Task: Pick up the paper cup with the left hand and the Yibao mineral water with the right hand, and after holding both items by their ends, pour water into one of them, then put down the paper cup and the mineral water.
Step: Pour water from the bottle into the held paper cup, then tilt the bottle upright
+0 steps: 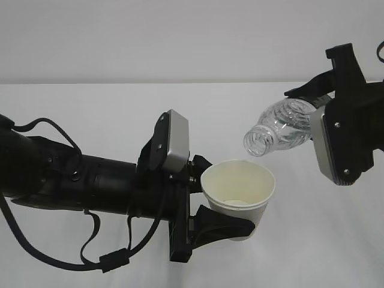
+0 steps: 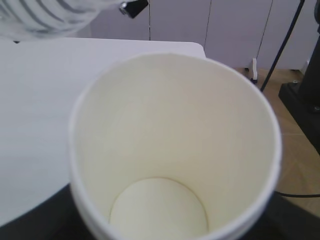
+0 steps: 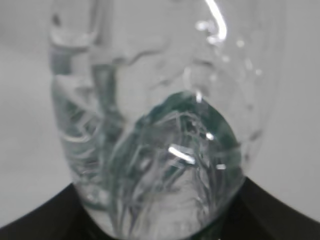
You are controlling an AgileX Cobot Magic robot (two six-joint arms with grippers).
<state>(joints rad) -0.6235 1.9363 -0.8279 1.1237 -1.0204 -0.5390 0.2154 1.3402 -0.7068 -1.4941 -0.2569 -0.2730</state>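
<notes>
The white paper cup is held upright above the table, and my left gripper is shut on its lower half. Seen from the left wrist, the cup fills the view, mouth up, with a cream-white inside. The Yibao mineral water is a clear ribbed bottle tipped down to the left, its open neck just above the cup's far rim. My right gripper is shut on its base end. In the right wrist view the bottle is close and blurred, with a green tint. No stream of water shows.
A white table lies under both arms against a pale wall. The left wrist view shows the table's far edge, with cabinets, a wooden floor and a black stand with cables beyond it on the right.
</notes>
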